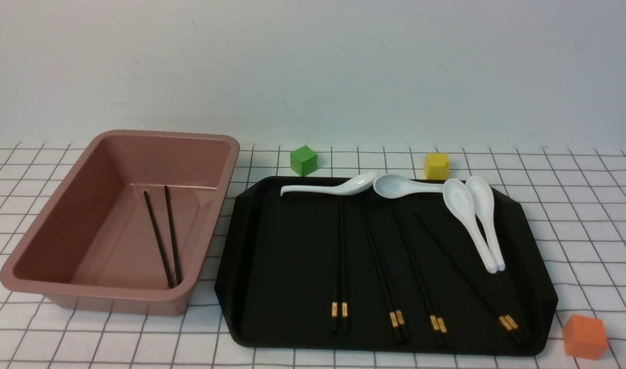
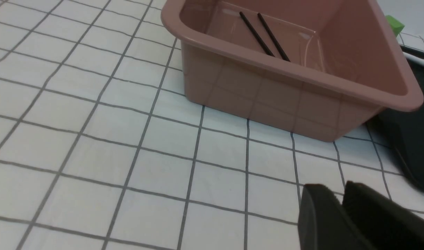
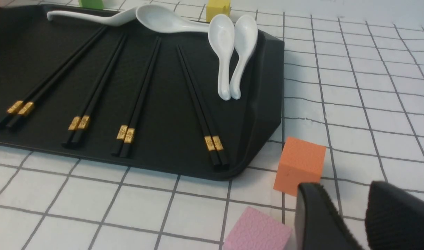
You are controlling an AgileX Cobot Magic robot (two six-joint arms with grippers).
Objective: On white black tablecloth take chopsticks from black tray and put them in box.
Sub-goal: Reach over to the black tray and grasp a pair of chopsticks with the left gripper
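- Two chopsticks (image 1: 158,237) lie inside the box (image 1: 92,296); four more pairs rest on the black tray (image 1: 287,256).
- Left gripper (image 2: 341,192): jaws barely apart, empty.
- Right gripper (image 3: 352,194): jaws apart, empty.

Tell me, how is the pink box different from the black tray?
The box is pinkish-brown; the tray is black. The box is deep with tall walls; the tray is flat with a low rim. The box holds just two chopsticks; the tray carries eight more plus four white spoons. Both are rectangular and sit on the checked cloth.
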